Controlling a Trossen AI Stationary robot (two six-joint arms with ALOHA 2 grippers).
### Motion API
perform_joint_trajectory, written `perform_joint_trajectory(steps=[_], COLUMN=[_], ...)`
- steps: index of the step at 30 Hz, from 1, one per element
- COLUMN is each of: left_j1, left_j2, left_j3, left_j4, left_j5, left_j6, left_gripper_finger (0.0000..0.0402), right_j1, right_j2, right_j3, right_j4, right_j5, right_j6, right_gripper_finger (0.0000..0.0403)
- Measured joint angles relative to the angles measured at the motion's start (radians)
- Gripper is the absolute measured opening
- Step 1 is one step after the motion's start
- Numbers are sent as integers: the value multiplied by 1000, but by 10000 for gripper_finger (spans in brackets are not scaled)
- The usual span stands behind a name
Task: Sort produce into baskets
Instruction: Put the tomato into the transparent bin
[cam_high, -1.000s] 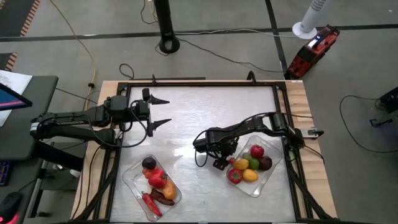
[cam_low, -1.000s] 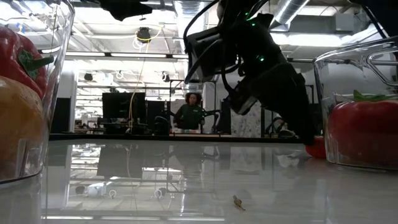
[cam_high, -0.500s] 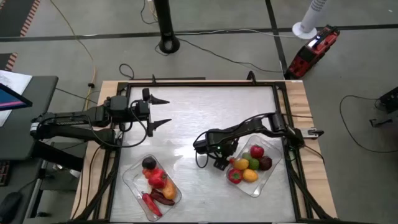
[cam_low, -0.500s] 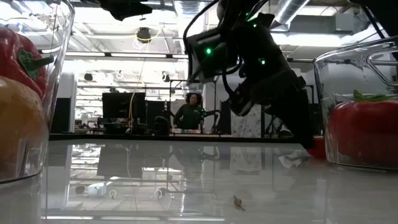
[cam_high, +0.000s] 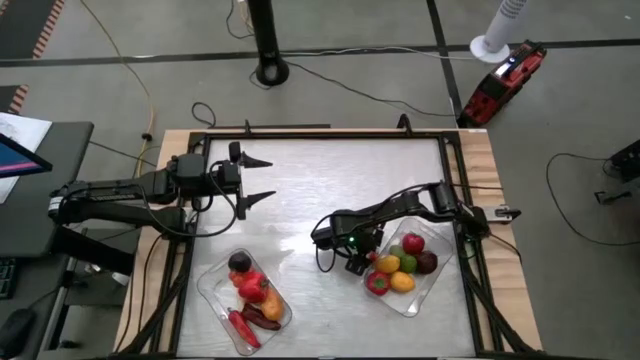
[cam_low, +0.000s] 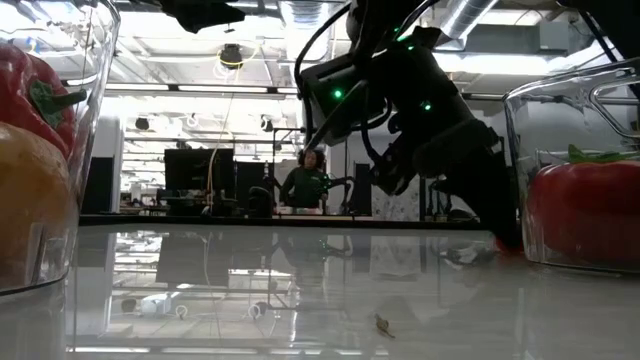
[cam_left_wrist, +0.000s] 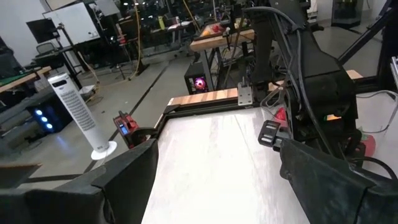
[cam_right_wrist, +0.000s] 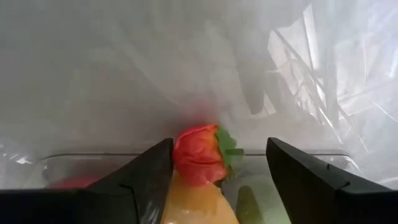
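Now my right gripper (cam_high: 362, 262) sits low at the rim of the right basket (cam_high: 436, 278), reaching for a small red fruit (cam_right_wrist: 198, 155). Its jaws stand open around it, not squeezing yet. My left gripper (cam_high: 262, 179) waits open and empty, well away from the left basket (cam_high: 212, 288).

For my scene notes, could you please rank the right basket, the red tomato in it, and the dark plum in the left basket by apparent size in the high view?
1. Right basket: clearly largest, holding several pieces.
2. Red tomato and dark plum: they look about alike in the high view, so I would not rank them.
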Motion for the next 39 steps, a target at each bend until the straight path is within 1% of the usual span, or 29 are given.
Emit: perform_joint_trajectory(steps=[15,28,34,39], left_j1=[0,0,0,0], left_j2=[0,0,0,0], left_j3=[0,0,0,0], left_j4=[0,0,4,4], left_j5=[0,-1,-2,-2], left_j6=[-7,-8,-9,-10], left_gripper_finger=[325,325,325,325], right_j1=[0,-4,-32,-55], right_j2=[0,-2,-4,-19], right_j3=[0,0,60,138], right_j4=[2,-20,-145,-149], right_j5=[13,14,28,71], right_j6=[-11,-34,-54,-63], right_gripper_finger=[216,121,117,119])
